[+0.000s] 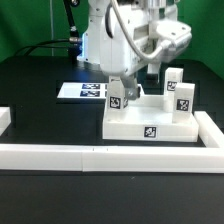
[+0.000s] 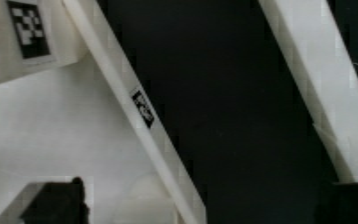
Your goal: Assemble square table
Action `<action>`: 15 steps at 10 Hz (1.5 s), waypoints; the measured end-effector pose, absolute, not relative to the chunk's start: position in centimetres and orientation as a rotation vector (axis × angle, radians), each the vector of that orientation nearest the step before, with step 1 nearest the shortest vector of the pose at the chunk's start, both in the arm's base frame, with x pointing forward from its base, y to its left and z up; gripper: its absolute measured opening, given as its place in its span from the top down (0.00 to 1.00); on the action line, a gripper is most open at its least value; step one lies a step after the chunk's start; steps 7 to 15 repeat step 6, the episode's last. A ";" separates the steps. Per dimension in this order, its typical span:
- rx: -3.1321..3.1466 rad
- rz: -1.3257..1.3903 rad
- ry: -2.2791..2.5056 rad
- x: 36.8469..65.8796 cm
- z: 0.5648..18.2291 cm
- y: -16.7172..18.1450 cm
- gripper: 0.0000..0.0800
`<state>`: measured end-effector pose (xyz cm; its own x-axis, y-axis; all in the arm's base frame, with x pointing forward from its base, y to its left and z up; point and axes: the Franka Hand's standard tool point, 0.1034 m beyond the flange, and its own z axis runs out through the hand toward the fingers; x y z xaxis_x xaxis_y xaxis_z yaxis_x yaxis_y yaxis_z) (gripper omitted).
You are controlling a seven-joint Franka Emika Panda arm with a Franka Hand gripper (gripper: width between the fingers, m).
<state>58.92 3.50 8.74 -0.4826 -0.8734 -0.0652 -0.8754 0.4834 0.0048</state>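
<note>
The white square table top (image 1: 130, 122) lies on the black table, with a tag on its front edge (image 1: 150, 131). Three white tagged legs stand upright on it: one at the exterior view's left (image 1: 116, 96) and two at its right (image 1: 172, 80) (image 1: 184, 98). A fourth leg is not visible. My gripper (image 1: 136, 88) hangs low over the top, just beside the left leg. In the wrist view my gripper (image 2: 202, 212) is open and empty. One dark fingertip (image 2: 55, 205) is over the top's surface (image 2: 51, 130), and its tagged edge (image 2: 144, 108) runs between the fingers. A tagged leg (image 2: 30, 35) shows in that view.
The long low white border wall (image 1: 100, 155) runs along the front and turns up at the exterior view's right (image 1: 210, 130) and left (image 1: 5, 120); it also shows in the wrist view (image 2: 318, 80). The marker board (image 1: 85, 91) lies behind the top.
</note>
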 end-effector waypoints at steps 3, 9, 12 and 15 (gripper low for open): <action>-1.570 0.057 2.661 58.9 8.6 3.5 0.19; -1.571 0.057 2.662 58.8 8.5 3.5 0.19; -1.571 0.057 2.662 58.8 8.5 3.5 0.19; -1.571 0.057 2.662 58.8 8.5 3.5 0.19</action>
